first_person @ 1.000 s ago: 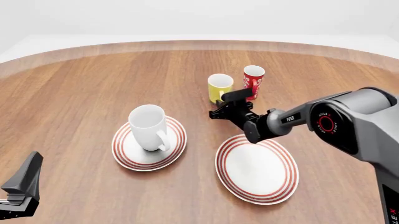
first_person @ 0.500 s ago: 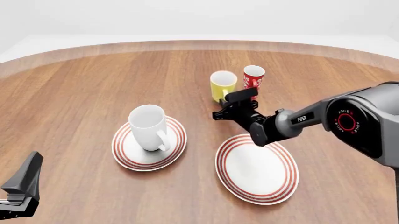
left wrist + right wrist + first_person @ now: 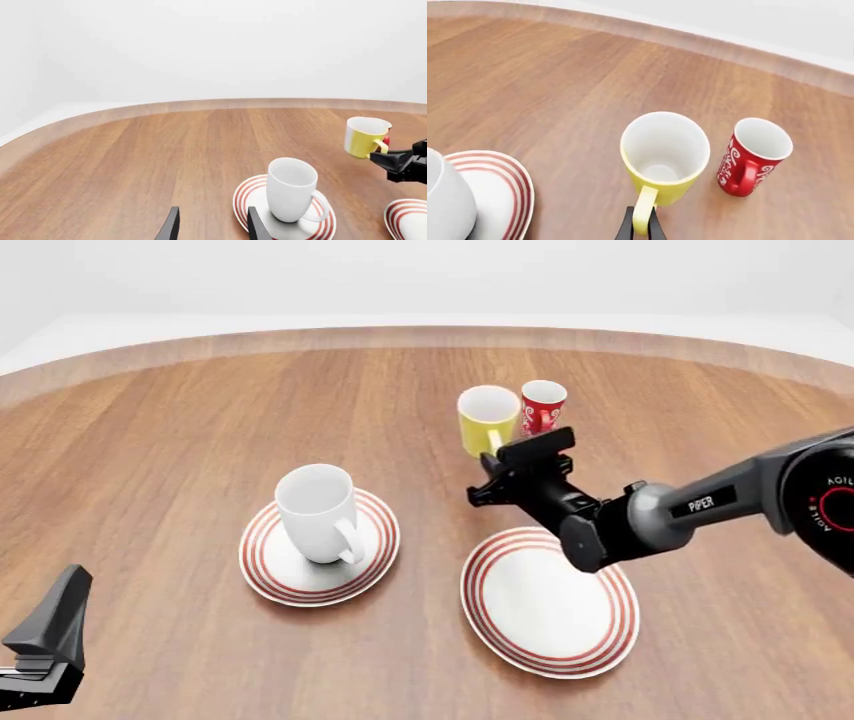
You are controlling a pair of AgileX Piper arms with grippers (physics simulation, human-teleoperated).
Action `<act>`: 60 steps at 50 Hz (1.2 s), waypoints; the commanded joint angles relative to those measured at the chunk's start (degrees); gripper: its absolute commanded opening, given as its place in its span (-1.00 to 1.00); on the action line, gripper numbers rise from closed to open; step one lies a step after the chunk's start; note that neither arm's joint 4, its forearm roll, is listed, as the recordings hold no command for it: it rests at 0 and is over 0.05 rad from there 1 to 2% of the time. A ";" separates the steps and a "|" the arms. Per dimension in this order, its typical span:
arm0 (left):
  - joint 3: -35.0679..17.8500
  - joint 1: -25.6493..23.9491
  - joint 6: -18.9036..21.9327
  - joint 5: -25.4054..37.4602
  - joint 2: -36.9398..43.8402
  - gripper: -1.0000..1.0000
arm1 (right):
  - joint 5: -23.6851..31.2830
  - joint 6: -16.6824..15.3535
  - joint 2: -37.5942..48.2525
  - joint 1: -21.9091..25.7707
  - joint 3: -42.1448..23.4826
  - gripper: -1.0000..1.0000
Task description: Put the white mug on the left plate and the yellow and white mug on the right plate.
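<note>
While the white mug (image 3: 318,512) already stands upright on the left plate (image 3: 267,570), the second half of the task is in hand. On the right arm, the tool (image 3: 640,226) is pinched narrow on the handle of the yellow mug (image 3: 487,418), which appears lifted beside a red cup (image 3: 542,407). Next, I judge, it must carry the mug to the bare right plate (image 3: 550,602) and lower it level. Low at the near desk (image 3: 160,430) edge, the left tool (image 3: 208,228) hangs apart and holds nothing.
</note>
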 commanded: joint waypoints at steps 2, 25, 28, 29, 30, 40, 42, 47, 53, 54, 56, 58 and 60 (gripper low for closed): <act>0.00 0.00 0.00 0.00 0.00 1.00 | -2.27 0.08 -5.40 0.27 6.00 -1.00; 0.00 0.00 0.00 0.00 0.00 1.00 | -5.77 0.42 -17.49 0.23 18.31 -1.00; 0.00 0.00 0.00 0.00 0.00 1.00 | -5.99 0.47 -19.50 0.92 20.34 -1.00; 0.00 0.00 0.00 0.00 0.00 1.00 | -6.04 0.44 -19.91 1.08 20.82 -1.00; 0.00 0.00 0.00 0.00 0.00 1.00 | -6.10 0.35 -20.30 1.21 21.28 -1.00; 0.00 0.00 0.00 0.00 0.00 1.00 | -6.03 0.01 -24.97 0.66 25.53 -1.00; 0.00 0.00 0.00 0.00 0.00 1.00 | -6.11 -0.02 -25.42 0.72 26.08 -1.00; 0.00 0.00 0.00 0.00 0.00 1.00 | -5.67 -1.07 -28.75 0.73 28.92 -1.00; 0.00 0.00 0.00 0.00 0.00 1.00 | -5.66 -1.23 -31.86 0.65 31.63 -1.00; 0.00 0.00 0.00 0.00 0.00 1.00 | -5.59 -1.28 -32.41 0.74 32.07 -1.00; 0.00 0.00 0.00 0.00 0.00 1.00 | -5.42 -1.29 -33.66 0.79 33.10 -1.00; 0.00 0.00 0.00 0.00 0.00 1.00 | -5.42 -1.01 -34.76 0.61 34.26 -1.00; 0.00 0.00 0.00 0.00 0.00 1.00 | -5.65 -1.01 -35.33 0.45 35.27 -1.00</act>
